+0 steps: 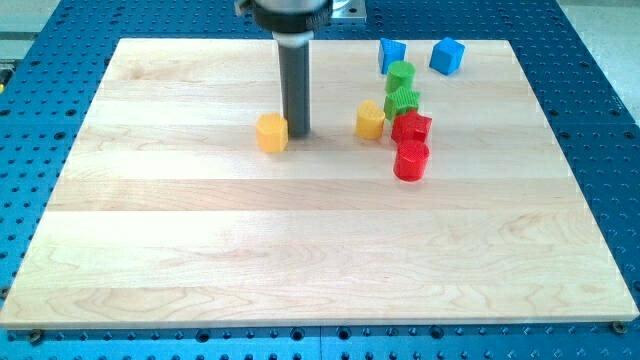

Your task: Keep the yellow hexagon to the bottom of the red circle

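Upright yellow hexagon (pixel 271 132) beside my tip (pixel 297 134)

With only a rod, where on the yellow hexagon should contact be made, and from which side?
Probably press on the top-left face of the yellow hexagon, coming from the view's top left: the red circle lies right and lower, so the hexagon must slide that way. My tip stands close at its right side, the wrong one.

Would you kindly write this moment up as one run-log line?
my tip: touching right side of yellow hexagon | red circle: further right, lower in view | hexagon not yet below circle
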Robot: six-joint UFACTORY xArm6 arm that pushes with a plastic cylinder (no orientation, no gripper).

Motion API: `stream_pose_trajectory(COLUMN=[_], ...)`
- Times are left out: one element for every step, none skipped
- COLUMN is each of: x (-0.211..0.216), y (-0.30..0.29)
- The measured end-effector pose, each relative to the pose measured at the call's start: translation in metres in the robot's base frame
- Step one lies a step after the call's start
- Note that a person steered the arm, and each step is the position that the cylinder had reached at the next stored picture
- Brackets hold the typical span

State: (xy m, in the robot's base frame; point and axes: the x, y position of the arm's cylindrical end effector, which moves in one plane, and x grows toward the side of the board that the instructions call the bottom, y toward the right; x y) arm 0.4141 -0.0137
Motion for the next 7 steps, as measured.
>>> stream_pose_trajectory(x=[-0.003,-0.058,-0.056,-0.006,0.027,0.019,0.021], y=[0.009,-0.01,-0.062,-0.039,0.027,0.009,-0.024])
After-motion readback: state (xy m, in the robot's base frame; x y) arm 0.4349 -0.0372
